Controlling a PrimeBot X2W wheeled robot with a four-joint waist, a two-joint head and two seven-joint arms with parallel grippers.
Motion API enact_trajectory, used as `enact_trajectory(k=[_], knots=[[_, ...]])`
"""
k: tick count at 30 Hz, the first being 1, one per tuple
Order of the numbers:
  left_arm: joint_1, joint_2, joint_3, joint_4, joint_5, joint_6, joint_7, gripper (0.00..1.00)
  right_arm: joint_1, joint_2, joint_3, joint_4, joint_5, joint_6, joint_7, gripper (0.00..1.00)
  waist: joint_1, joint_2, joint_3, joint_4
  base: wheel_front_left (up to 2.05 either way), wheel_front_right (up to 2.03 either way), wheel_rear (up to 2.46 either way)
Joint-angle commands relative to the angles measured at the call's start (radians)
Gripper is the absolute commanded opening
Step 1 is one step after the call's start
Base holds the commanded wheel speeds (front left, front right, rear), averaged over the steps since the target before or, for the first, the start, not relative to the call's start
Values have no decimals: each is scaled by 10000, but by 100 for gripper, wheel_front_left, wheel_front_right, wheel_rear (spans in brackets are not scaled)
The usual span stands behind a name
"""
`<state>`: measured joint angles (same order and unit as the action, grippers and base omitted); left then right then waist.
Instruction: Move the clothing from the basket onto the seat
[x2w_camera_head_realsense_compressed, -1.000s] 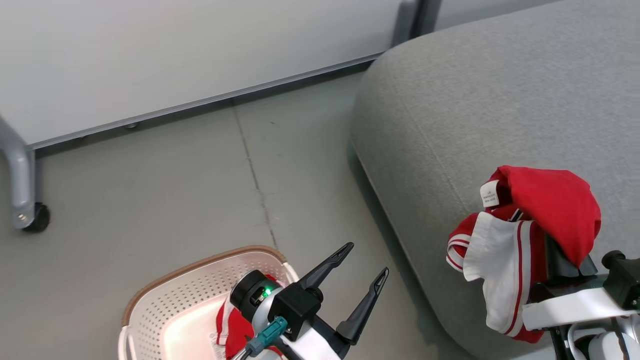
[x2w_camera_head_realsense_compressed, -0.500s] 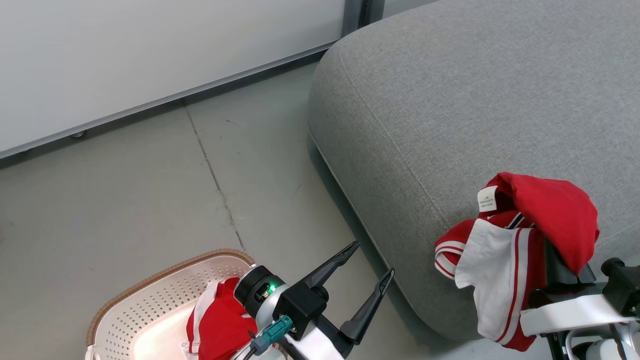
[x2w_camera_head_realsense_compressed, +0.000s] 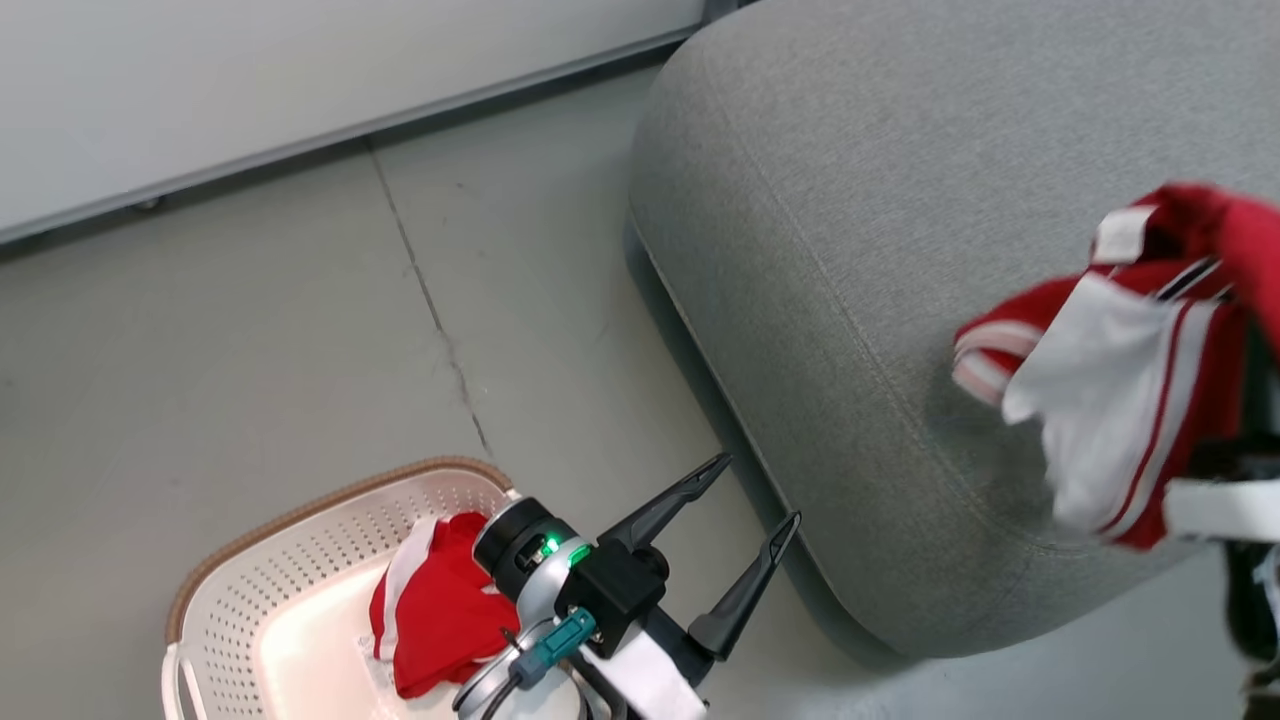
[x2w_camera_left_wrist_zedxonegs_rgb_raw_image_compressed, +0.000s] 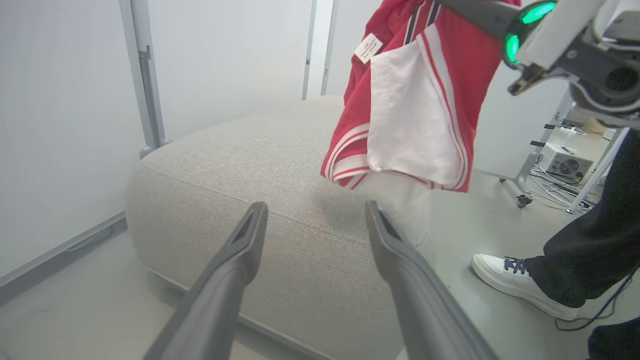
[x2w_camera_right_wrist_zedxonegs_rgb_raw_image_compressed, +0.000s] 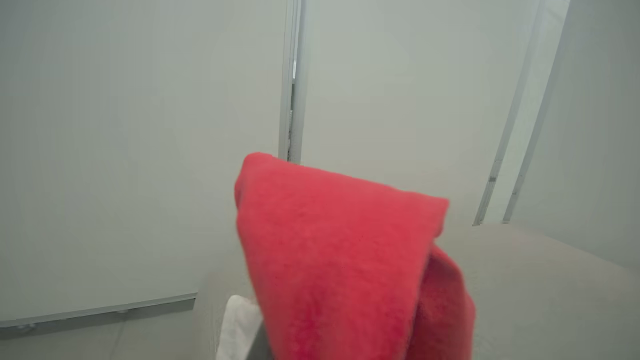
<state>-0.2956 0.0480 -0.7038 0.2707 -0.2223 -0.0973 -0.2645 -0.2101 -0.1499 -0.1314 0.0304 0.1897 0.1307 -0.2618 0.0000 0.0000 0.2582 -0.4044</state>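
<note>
The cream basket (x2w_camera_head_realsense_compressed: 330, 492) sits on the floor at the lower left, with red and white clothing (x2w_camera_head_realsense_compressed: 440, 610) lying inside it. My left gripper (x2w_camera_head_realsense_compressed: 760, 492) hovers just right of the basket, open and empty, pointing at the grey seat (x2w_camera_head_realsense_compressed: 900, 200). In the left wrist view its fingers (x2w_camera_left_wrist_zedxonegs_rgb_raw_image_compressed: 245, 240) frame the seat's front edge (x2w_camera_left_wrist_zedxonegs_rgb_raw_image_compressed: 260, 165). My right gripper (x2w_camera_left_wrist_zedxonegs_rgb_raw_image_compressed: 465, 9) is shut on a second piece of red clothing (x2w_camera_head_realsense_compressed: 1130, 400) with white panels and striped trim. This piece hangs in the air over the seat's near corner. Its red fabric (x2w_camera_right_wrist_zedxonegs_rgb_raw_image_compressed: 340, 260) covers the right fingers.
A pale partition panel (x2w_camera_head_realsense_compressed: 300, 60) runs along the far side of the grey floor. A person's white shoe (x2w_camera_left_wrist_zedxonegs_rgb_raw_image_compressed: 515, 282) and dark trouser leg (x2w_camera_left_wrist_zedxonegs_rgb_raw_image_compressed: 595, 250) stand right of the seat. Small equipment and cables (x2w_camera_left_wrist_zedxonegs_rgb_raw_image_compressed: 565, 162) lie further back.
My right arm has swung the held clothing upward and to the right over the seat, and it shows blurred. The head camera has shifted. The left gripper stays open by the basket.
</note>
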Motion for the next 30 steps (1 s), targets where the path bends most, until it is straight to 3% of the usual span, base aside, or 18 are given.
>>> enact_trajectory(k=[1,13,23,30], knots=[[-213,43,37,9,70,-29,2,100,-266,-170,-133,-82,83,2,-51,0,0,0,309,139,0,0,0],[-1553,159,-236,270,760,-219,1,100,-3992,-2443,-1224,544,467,2,-49,0,0,0,2508,988,0,0,0],[-2358,121,-659,376,919,-275,1,100,-6182,-3833,-1512,3128,811,2,-34,0,0,0,3729,1717,0,0,0],[-2758,79,-920,374,959,-236,2,100,-7356,-4581,-952,5439,1242,2,-37,0,0,0,4449,2312,0,0,0]])
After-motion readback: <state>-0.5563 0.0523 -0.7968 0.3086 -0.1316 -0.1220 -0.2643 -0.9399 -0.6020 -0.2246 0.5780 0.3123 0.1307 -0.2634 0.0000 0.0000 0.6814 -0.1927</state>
